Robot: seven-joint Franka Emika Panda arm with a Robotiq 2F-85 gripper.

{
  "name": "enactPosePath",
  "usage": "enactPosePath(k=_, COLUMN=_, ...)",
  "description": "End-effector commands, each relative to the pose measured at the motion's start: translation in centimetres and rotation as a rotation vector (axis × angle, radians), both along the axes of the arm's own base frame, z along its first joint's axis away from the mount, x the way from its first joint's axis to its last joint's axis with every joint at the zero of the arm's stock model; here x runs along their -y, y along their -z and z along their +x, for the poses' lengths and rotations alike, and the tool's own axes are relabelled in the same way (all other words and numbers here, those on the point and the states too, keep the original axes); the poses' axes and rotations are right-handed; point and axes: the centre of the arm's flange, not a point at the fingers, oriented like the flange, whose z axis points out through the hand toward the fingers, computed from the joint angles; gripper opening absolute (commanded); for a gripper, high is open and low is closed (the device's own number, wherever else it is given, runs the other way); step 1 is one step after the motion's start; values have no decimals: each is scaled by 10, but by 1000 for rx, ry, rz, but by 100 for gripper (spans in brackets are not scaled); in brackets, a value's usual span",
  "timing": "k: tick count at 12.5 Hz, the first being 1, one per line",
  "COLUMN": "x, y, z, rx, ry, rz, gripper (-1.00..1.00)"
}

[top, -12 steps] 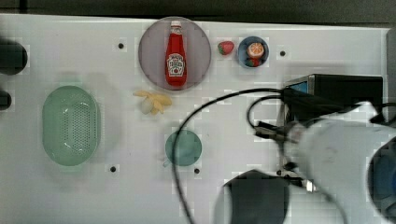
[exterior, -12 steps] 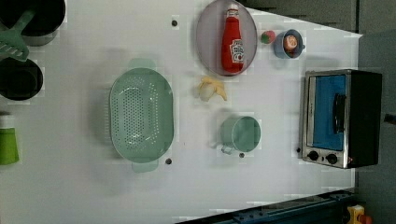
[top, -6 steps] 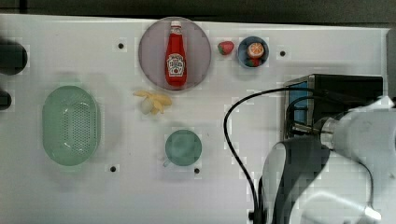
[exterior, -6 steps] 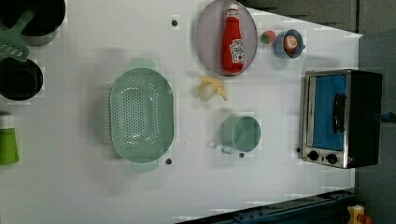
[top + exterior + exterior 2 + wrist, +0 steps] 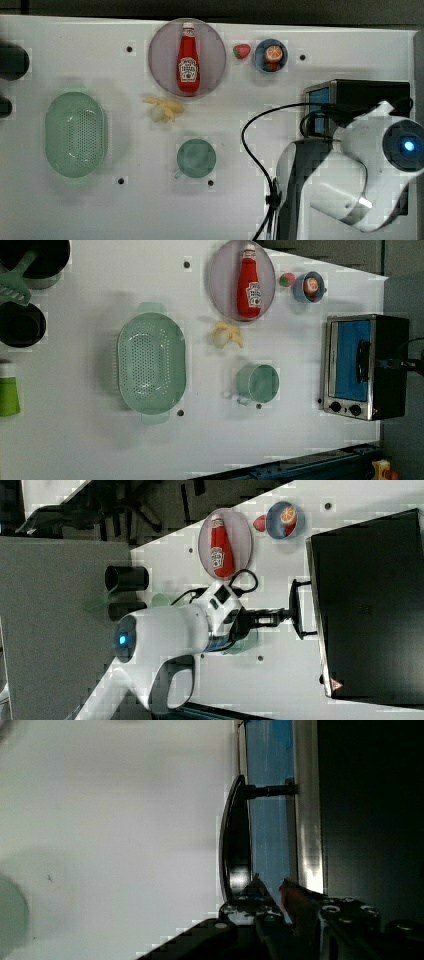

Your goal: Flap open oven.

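The robot's black two-fingered gripper (image 5: 286, 614) is right at the curved black door handle (image 5: 296, 609) of the boxy black toaster oven (image 5: 370, 605) with its blue-tinted glass door (image 5: 352, 360), which sits at three o'clock on the white table (image 5: 75, 440) in the left view. Fingers narrowed by that handle bar (door looks closed). A mint green mug (image 5: 196, 158) stands at nine o'clock from the oven in the top view.
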Motion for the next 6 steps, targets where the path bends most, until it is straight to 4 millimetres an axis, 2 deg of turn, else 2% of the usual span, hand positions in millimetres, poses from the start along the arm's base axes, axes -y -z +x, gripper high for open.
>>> enactPosePath(k=1, x=10, y=11, z=-2, rx=20, ry=-51, rz=-24, gripper=-65)
enactPosePath(k=6, x=13, y=51, z=4, rx=-14, ry=-56, rz=-45, gripper=-65)
